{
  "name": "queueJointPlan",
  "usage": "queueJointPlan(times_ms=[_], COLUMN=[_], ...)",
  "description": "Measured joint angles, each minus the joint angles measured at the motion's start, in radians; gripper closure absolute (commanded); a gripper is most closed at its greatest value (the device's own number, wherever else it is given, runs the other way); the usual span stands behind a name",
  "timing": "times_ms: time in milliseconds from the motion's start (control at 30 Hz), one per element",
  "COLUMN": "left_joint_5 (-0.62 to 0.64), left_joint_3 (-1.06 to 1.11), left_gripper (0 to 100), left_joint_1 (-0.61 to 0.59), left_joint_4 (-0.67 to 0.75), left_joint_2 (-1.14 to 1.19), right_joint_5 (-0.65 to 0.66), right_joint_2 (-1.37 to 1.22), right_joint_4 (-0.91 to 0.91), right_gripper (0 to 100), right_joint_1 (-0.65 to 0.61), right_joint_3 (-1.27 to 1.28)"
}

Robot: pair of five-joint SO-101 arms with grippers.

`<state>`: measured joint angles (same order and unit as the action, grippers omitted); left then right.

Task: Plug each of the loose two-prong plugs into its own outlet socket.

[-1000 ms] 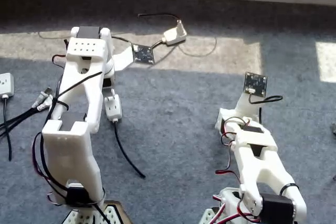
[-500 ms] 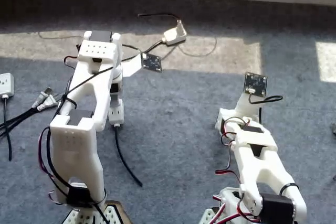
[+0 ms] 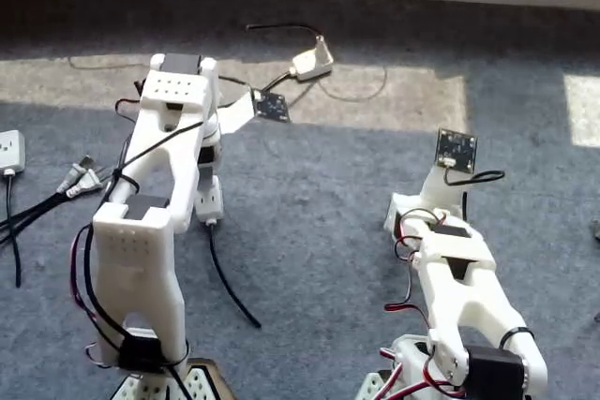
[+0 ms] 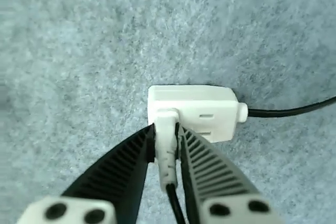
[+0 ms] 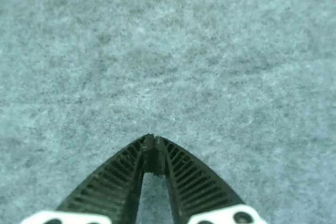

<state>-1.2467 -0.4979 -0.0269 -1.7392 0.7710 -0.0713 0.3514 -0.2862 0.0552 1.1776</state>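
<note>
Left wrist view: we see our left gripper (image 4: 165, 141) clamped on the white plug (image 4: 167, 148). The plug runs along the fingers, nose against the outlet (image 4: 202, 109), which lies crosswise on the carpet (image 4: 79, 40). The right gripper (image 5: 155, 155) is pinched together.

A white plug (image 4: 167, 135) touches the white outlet socket (image 4: 205, 111) lying on grey carpet (image 4: 79, 35).
</note>
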Motion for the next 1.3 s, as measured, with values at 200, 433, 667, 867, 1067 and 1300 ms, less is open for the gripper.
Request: queueJointPlan(times_ms=[200,433,667,867,1067,1300], left_joint_5=[0.117,0.124,0.124,0.153,0.382,0.813], left_joint_3=[-0.104,-0.091,-0.075,-0.068,-0.068,-0.11], left_gripper=[87,83,80,80,80,80], left_joint_1=[-0.005,-0.002,-0.003,-0.003,-0.003,-0.043], left_joint_4=[-0.021,-0.014,-0.015,-0.017,-0.02,-0.023], left_joint_2=[0.014,-0.121,-0.385,-0.546,-0.646,-0.787], right_joint_5=[0.0,0.0,0.0,0.0,0.0,0.0], right_joint_2=[0.0,0.0,0.0,0.0,0.0,0.0], right_joint_4=[0.0,0.0,0.0,0.0,0.0,0.0], right_gripper=[99.1,99.1,99.1,99.1,99.1,99.1], right_joint_1=[0.0,0.0,0.0,0.0,0.0,0.0], right_joint_3=[0.0,0.0,0.0,0.0,0.0,0.0])
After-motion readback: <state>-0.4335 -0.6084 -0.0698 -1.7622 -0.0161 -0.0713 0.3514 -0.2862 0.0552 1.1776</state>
